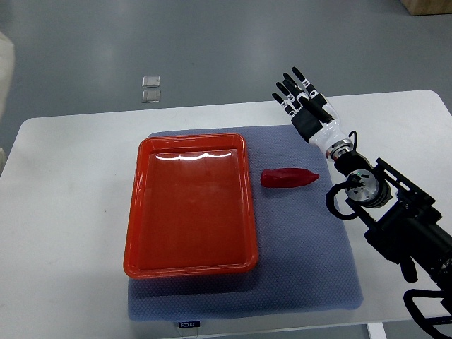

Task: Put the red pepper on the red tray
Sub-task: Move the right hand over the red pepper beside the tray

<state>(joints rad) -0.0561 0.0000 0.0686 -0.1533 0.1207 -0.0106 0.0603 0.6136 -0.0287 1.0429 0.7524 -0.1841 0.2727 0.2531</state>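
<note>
Reaching stage: right hand (305, 106) hovers w/ fingers (290, 90) apart, empty. Glossy red pepper (288, 178) lies beside shallow red plastic tray (191, 205). Next: descend, grasp pepper.

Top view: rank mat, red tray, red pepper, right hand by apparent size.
1. Blue mat, largest; it reaches past the tray to the right and below.
2. Red tray.
3. Right hand, fingers spread, though it may sit nearer the camera, so this is unsure.
4. Red pepper, smallest.
</note>
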